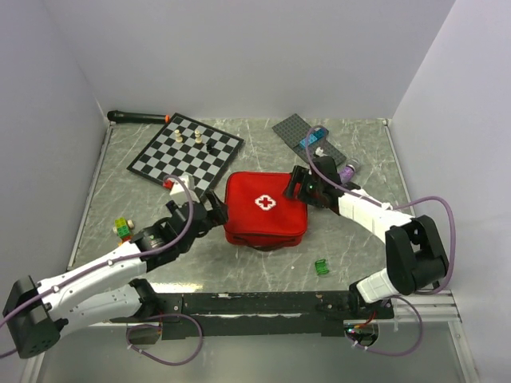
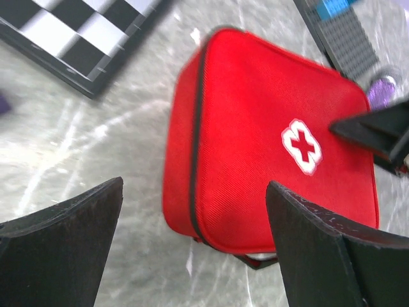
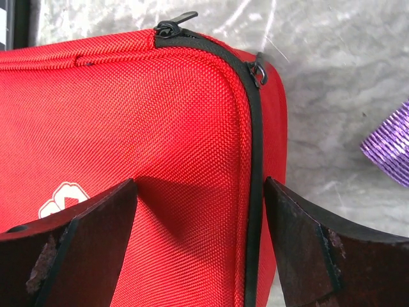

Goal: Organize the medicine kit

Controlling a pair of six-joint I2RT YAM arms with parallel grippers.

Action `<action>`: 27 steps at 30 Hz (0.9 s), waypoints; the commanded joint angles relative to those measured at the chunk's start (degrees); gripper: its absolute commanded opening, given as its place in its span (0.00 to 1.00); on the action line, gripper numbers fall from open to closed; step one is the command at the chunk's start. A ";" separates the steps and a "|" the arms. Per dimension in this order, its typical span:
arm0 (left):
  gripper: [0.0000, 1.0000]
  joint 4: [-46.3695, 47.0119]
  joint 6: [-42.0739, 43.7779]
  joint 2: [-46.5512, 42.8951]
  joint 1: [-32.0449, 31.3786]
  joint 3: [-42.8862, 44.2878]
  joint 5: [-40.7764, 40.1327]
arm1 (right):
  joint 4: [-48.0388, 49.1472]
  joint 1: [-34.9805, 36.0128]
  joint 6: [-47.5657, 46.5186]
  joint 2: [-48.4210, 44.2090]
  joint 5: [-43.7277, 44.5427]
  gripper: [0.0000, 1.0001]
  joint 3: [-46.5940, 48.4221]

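The medicine kit (image 1: 266, 209) lies flat near the middle of the bench (image 1: 239, 271), lid down and uppermost, with the white cross facing up. It sits just in front of the chessboard (image 1: 186, 148), which stands at the back left with a few chess pieces (image 1: 197, 138) on it.

The left end effector (image 1: 215, 209) is at the kit's left edge. In the left wrist view its fingers (image 2: 64, 249) stand wide apart with nothing between them; the kit's near corner lies just ahead. The right end effector (image 1: 297, 185) is over the kit's back right corner. In the right wrist view its fingers (image 3: 326, 256) are also spread wide, above the red fabric and the black zip line, gripping nothing. Two zip pulls (image 3: 176, 22) sit close together at that corner.

Behind the right arm lies a gray studded plate (image 1: 307, 136) with a blue brick (image 1: 313, 137) on it, and a purple item (image 1: 349, 170) lies just beside the plate. A small green piece (image 1: 322, 267) lies on the bench in front of the kit, to its right. A small multicolored block (image 1: 122, 227) lies at the left. A large black flashlight-like stick rests against the back wall.
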 commanded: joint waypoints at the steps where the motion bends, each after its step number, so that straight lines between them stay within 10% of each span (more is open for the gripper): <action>1: 0.96 -2.36 2.06 -3.52 5.74 3.01 2.22 | -2.65 0.79 -0.18 -1.93 3.99 0.86 2.13; 15: 0.96 -4.48 7.17 -0.20 41.07 10.75 30.34 | -7.50 4.91 -12.66 -22.94 30.01 0.86 6.10; 27: 0.96 -5.09 6.90 -1.07 43.64 8.91 30.44 | -3.45 6.76 -14.96 -29.81 33.45 0.86 1.96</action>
